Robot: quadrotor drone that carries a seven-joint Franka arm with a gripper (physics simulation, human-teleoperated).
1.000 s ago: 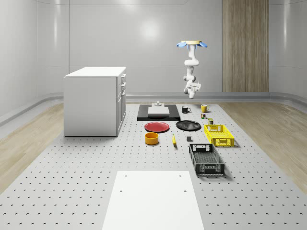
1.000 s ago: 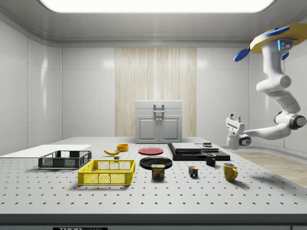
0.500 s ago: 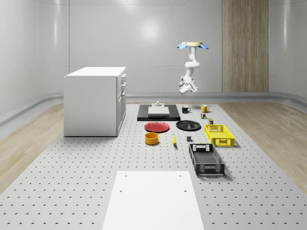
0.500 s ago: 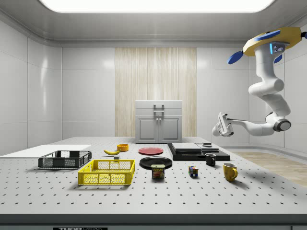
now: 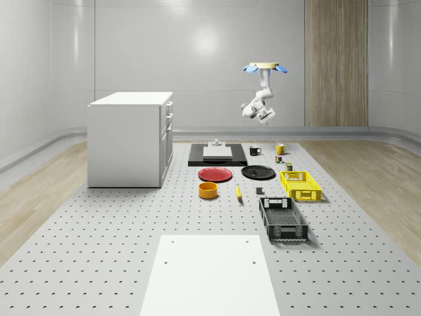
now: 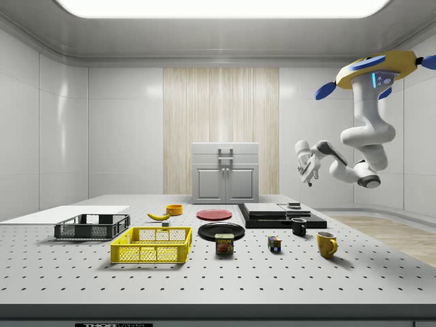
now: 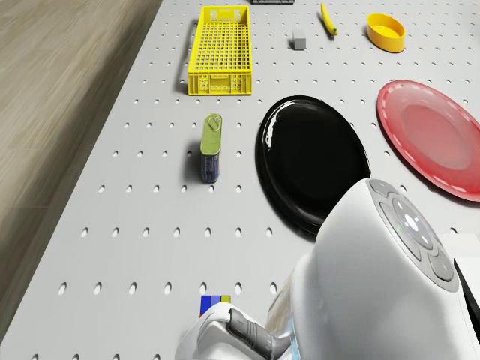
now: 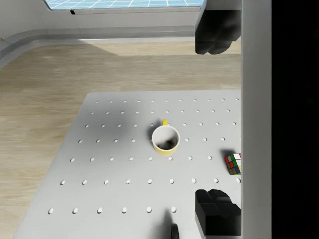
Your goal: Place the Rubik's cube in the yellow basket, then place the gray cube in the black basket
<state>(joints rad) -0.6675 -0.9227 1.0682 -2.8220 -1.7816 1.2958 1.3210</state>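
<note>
The Rubik's cube (image 5: 279, 158) (image 6: 274, 243) (image 8: 233, 164) lies on the table near the yellow mug (image 8: 165, 139); in the drone view the Rubik's cube (image 7: 215, 303) is partly hidden by the arm. The yellow basket (image 5: 300, 185) (image 6: 152, 245) (image 7: 219, 51) stands in front of it, and the black basket (image 5: 283, 218) (image 6: 92, 226) stands beyond that. The small gray cube (image 5: 259, 191) (image 7: 299, 41) rests beside the yellow basket. The drone (image 5: 265, 66) (image 6: 375, 68) hovers high over the table's far end. My gripper (image 5: 248, 110) (image 6: 306, 170) (image 8: 215, 122) hangs well above the mug and Rubik's cube, open and holding nothing.
A white cabinet (image 5: 129, 138) stands at the whole-scene view's left. A red plate (image 7: 435, 135), black plate (image 7: 311, 161), orange bowl (image 7: 385, 31), banana (image 7: 328, 19), tin can (image 7: 211, 148), black mug (image 6: 299, 227) and a black slab (image 5: 217, 155) sit on the table. A white sheet (image 5: 210, 273) lies near its front.
The arm has folded upward, lifting the gripper and swinging it toward the side view's left. The drone has drifted the same way. The table objects have not moved.
</note>
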